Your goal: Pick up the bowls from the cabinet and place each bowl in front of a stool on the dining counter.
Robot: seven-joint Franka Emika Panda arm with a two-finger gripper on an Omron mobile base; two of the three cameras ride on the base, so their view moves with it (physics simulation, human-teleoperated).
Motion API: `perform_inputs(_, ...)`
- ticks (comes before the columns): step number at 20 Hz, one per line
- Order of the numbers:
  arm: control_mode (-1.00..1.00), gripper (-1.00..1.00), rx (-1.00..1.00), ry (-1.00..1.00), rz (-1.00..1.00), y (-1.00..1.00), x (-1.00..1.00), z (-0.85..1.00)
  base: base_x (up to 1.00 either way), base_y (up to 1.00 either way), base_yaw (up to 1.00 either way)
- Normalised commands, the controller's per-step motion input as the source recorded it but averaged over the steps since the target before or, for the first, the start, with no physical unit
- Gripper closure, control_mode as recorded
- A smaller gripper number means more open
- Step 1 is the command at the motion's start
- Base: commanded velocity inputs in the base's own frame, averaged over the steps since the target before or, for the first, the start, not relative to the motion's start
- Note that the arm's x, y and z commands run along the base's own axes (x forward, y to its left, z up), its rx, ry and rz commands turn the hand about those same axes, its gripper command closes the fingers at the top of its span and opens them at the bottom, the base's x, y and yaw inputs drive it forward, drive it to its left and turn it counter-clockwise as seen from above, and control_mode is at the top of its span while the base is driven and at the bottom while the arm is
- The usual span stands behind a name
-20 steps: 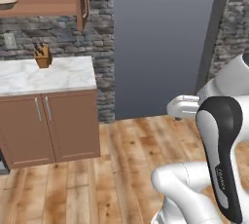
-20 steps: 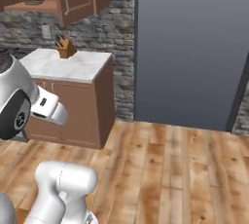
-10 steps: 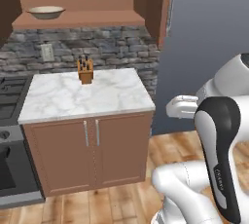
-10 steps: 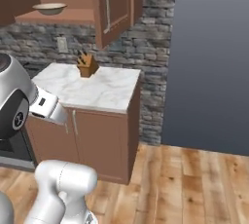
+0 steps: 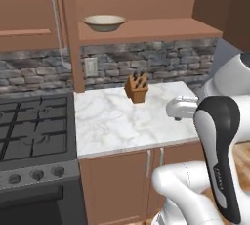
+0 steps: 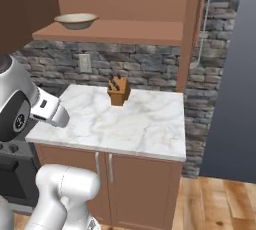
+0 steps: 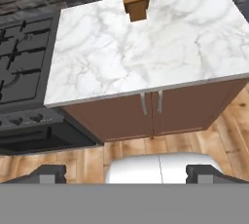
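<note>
Overhead, the shallow beige-tan bowl with a darker rim (image 5: 104,22) is being kept on the reddish-brown wooden cabinet shelf (image 5: 146,29), above the white marble table (image 5: 128,119) carrying a wooden knife block (image 5: 136,87). The gripper (image 7: 126,172) is being held wide open and empty, presumably for reaching upward.

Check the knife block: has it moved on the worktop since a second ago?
No. The knife block sits at the marble worktop's back edge below the wall outlet, as before; only the camera shifted.
</note>
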Motion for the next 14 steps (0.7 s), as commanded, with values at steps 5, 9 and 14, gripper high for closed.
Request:
perform_inputs(5,1.0,-1.0,0.0,0.0,0.0,0.0,0.0,0.0,0.41,0.67,-0.29)
perform_inputs(9,1.0,-1.0,0.0,0.0,0.0,0.0,0.0,0.0,0.33,-0.02,-0.06)
perform_inputs(14,-1.0,-1.0,0.01,-0.02,0.0,-0.12,0.25,-0.08,0.07,-0.07,0.0)
